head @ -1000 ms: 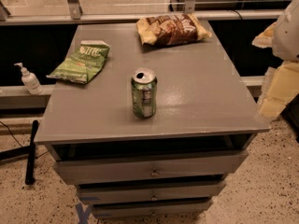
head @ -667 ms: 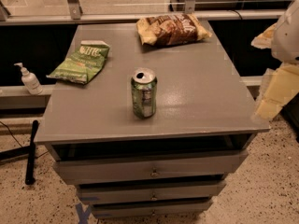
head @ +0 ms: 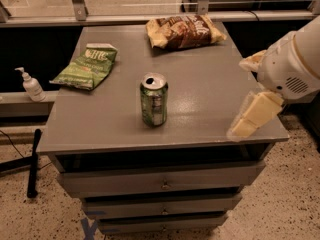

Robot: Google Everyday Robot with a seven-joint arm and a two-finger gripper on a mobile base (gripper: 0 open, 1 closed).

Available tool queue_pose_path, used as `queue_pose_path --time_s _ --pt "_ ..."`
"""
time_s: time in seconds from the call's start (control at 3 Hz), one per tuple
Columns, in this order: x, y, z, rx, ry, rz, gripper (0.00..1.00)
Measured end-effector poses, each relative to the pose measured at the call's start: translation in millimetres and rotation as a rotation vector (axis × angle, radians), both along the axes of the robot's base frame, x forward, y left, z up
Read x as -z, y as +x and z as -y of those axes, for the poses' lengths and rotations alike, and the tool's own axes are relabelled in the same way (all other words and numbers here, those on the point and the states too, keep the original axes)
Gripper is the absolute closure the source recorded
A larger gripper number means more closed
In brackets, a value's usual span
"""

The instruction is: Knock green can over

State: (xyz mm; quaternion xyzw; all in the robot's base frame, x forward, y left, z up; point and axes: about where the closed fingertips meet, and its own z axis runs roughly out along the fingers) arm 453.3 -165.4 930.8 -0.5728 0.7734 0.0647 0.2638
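Green can [head: 153,101] is standing upright near the middle of the grey worktop [head: 210,94], a little toward the near edge, with its silver top facing up, so I am judging that nothing of the task is done yet: the knock itself is all that is left. My gripper [head: 251,116] is hanging at the right side of the worktop, just over the near right corner and well apart from the can, and it is touching nothing and carrying nothing; how far it is opened I cannot tell from this angle. Between it and the can, bare grey surface is lying open, so I am expecting a sideways sweep toward the left to meet no obstacle. A green chip bag [head: 87,66] is lying flat toward the far left, and a brown chip bag [head: 184,31] is lying at the far edge; both are sitting well clear of the line I am likely to be taking. The near edge is the thing I am watching: the can is standing closer to it than to the far edge, and once tipped it may be rolling, so pushing it leftward or away looks safer than pushing it toward the drawers [head: 160,183] below. A pump bottle [head: 31,84] is standing on a ledge off the left side, out of reach of any of this.
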Motion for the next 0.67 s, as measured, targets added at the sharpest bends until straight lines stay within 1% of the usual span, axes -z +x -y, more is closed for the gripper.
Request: queue_pose_path --time_s 0.33,0.67 --pt "32 8 -38 0.007 0.196 -0.009 0.0" --pt "55 17 -81 -0.011 0.371 -0.003 0.0"
